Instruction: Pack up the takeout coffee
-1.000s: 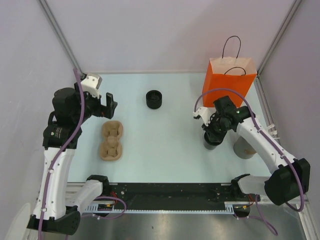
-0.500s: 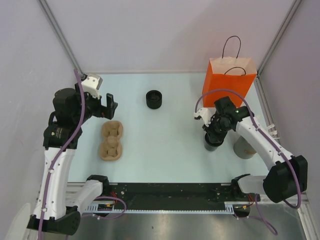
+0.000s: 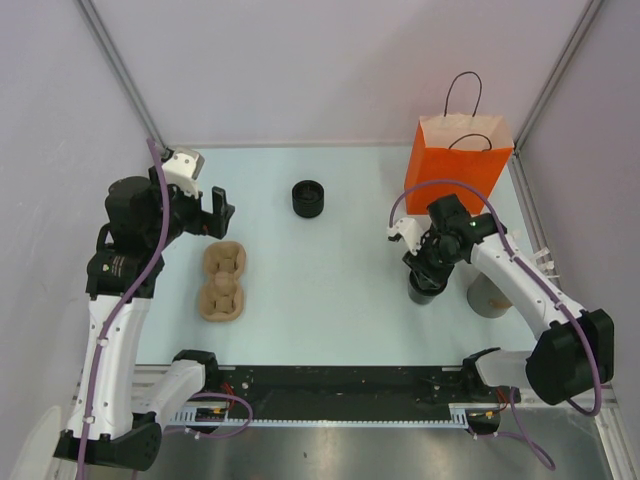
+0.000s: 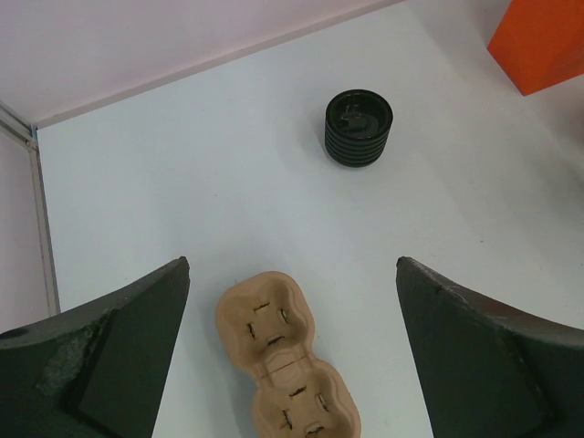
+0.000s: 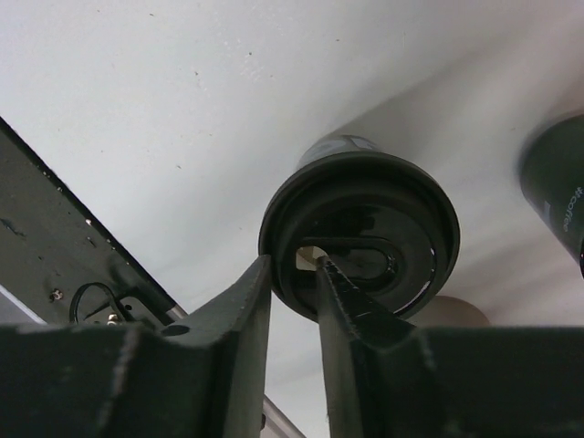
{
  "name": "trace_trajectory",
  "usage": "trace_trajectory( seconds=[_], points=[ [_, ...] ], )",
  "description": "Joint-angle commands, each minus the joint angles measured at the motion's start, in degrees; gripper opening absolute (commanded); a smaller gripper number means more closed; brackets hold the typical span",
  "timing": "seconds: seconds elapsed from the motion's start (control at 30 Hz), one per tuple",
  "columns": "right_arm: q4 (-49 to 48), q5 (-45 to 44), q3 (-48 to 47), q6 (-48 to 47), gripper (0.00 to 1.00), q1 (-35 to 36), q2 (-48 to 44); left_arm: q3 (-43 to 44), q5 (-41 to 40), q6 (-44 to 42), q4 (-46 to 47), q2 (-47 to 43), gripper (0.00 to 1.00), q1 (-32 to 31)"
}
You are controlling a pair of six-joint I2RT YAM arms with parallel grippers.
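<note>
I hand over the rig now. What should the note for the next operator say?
Left fingers: open, empty, above the cup tray.
Right fingers: narrowly apart at the lid rim of a black cup beside the grey tub; grip unclear.
Stack of black lids: back middle. Orange bag: back right.
Done: nothing in the tray; bag's inside not visible.
Left: pack the coffee.

Top view, centre right: right gripper (image 3: 427,270) covers most of the takeout coffee (image 3: 424,291); the arm hides part of the grey tub (image 3: 489,302).
Right wrist: second black cup (image 5: 558,196) cut by right edge; jaws pinching the coffee's rim or clear of it, unresolved.
Left wrist: orange bag (image 4: 546,36) cut at upper right, pulp tray (image 4: 283,365) at bottom edge.
</note>
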State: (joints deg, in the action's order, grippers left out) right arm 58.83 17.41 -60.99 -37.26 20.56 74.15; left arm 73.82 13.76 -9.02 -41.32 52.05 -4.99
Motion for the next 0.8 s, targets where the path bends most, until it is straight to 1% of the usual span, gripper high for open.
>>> trace_trajectory(
  seconds=[0.0,0.07,0.13,0.17,0.23,0.27,0.3,0.37,0.47,0.53,0.63,0.67,0.73,0.77],
  points=[
    [-0.21,-0.62,-0.35,-0.63,0.37,1.06,-2.52,-0.08,0.83,1.19,0.28,-0.9,1.0,0.69],
    [-0.03,-0.45,-1.32,-0.54,0.44,1.24,-3.57,-0.08,0.92,1.19,0.28,-0.81,1.0,0.77],
    [0.15,-0.01,-2.46,-0.36,0.47,1.59,-4.36,-0.08,1.01,1.28,0.28,-0.73,1.0,0.86],
    [0.15,-0.18,-3.94,-0.36,0.52,1.77,-5.32,-0.08,1.09,1.37,0.28,-0.81,1.0,0.95],
    [0.15,-0.8,-5.88,-0.19,0.57,2.03,-6.03,0.01,1.18,1.28,0.28,-0.81,1.0,1.04],
    [0.15,-1.32,-8.33,-0.19,0.63,2.12,-6.38,0.09,1.27,1.46,0.28,-0.73,1.0,1.04],
    [0.06,-1.59,-9.4,-0.1,0.65,2.12,-6.47,0.09,1.27,1.37,0.28,-0.72,1.0,1.13],
    [-0.12,-2.55,-11.77,-0.19,0.71,2.12,-6.56,0.09,1.36,1.46,0.28,-0.72,1.0,1.21],
    [-2.83,-4.22,-16.34,0.43,0.76,2.12,-6.47,0.09,1.62,1.46,0.19,-0.81,1.0,1.3],
    [-5.29,-5.97,-19.51,1.65,0.77,2.12,-6.04,0.01,1.71,1.46,0.19,-0.9,1.0,1.39],
    [-12.05,-11.59,-23.99,5.16,0.77,1.94,-4.28,0.01,1.89,1.46,0.19,-0.9,1.0,1.65],
    [-15.29,-14.65,-25.22,6.31,0.77,1.86,-3.58,-0.17,2.06,1.54,0.27,-1.07,1.0,1.65],
    [-17.95,-17.31,-29.07,8.77,0.77,1.86,-0.78,-0.17,2.24,1.63,0.28,-1.08,1.0,1.92],
    [-20.74,-20.63,-30.14,9.47,0.77,2.03,0.28,-0.34,2.32,1.55,0.36,-1.34,1.0,2.01]
  ],
)
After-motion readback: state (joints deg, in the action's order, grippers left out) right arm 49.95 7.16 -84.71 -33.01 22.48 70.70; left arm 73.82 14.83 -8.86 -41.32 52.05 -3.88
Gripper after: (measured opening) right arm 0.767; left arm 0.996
